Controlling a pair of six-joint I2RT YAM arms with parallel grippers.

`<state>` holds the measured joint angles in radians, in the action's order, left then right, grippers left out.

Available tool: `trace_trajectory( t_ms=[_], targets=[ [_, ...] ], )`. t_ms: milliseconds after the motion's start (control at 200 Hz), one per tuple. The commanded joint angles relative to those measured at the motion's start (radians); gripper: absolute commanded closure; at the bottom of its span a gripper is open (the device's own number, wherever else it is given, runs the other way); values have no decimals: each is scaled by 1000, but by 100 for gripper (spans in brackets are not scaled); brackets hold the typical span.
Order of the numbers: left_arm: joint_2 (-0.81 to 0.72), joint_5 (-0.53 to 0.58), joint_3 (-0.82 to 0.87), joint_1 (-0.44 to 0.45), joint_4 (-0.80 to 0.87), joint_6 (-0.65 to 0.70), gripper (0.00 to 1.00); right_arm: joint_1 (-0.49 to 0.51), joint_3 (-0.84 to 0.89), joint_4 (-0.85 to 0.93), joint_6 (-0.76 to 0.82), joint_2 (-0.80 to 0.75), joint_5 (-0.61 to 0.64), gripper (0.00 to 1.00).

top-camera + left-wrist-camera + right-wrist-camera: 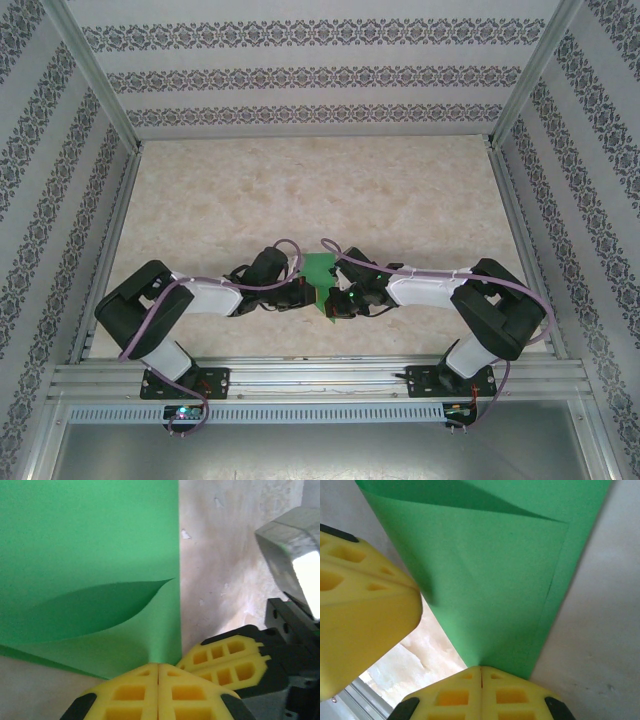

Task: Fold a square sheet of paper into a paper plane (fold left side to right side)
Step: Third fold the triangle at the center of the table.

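The square sheet of paper (318, 272), one layer curling over another, lies near the middle of the surface (400, 190), toward its near edge. The left claw (158, 665) is closed on its edge. The right claw (481, 668), just beside, also pinches the sheet.

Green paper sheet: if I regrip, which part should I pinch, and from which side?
Probably the near corner, where the two layers of the green paper sheet meet flat; the left gripper and right gripper are both shut on it there. Come in low from the arms' side. Farther in the upper layer bows up, so a pinch would likely crease it.
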<state>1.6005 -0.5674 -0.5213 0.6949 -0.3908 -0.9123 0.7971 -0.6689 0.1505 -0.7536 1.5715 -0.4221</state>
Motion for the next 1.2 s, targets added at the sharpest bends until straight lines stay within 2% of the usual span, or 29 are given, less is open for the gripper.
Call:
trace_trajectory(
  t_ms=[0,540,959,1194],
  targets=[
    [19,15,-10,17,-24,-16,92,10,17,136,4,33,114,100],
    [67,112,-30,17,69,-23,95,21,6,189,18,34,141,100],
    [69,240,-105,12,291,30,96,28,9,215,19,36,147,100],
    [52,251,-95,-20,283,39,96,28,4,230,23,36,149,100]
  ],
)
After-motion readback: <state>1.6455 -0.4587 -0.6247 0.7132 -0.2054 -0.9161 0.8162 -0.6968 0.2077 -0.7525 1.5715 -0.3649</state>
